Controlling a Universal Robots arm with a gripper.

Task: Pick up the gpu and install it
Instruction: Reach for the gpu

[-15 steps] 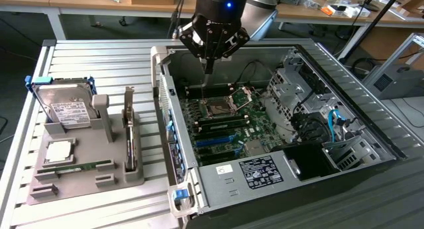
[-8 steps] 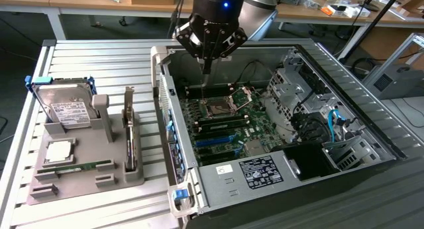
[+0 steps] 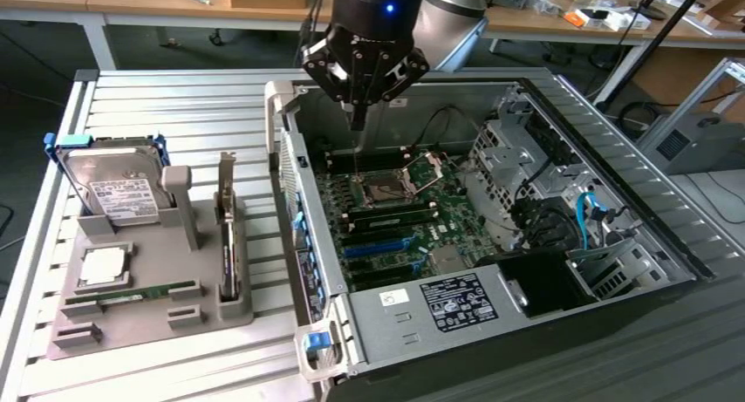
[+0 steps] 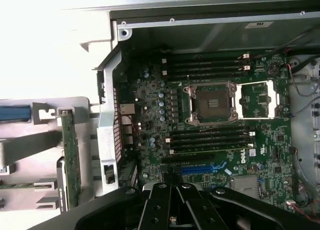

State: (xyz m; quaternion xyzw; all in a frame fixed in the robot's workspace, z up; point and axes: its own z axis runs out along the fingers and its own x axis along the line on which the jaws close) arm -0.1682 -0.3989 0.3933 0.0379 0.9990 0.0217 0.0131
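**One card waits outside the case while the claw hangs over the board**

The arm's claw [image 3: 358, 116], fingers pressed together and gripping nothing, hovers above the motherboard [image 3: 390, 219] inside the open computer case [image 3: 385, 332]. The gpu [image 3: 228, 236] stands on edge in a grey holder [image 3: 128, 323] beyond the case's side wall. It is off to the claw's side, toward the exterior view's left, and lower than the claw. Its long axis runs roughly parallel to that wall, with the silver bracket at the far end. A hard drive [image 3: 117, 193] stands in the same holder, farther from the claw. The card has not yet been picked up.
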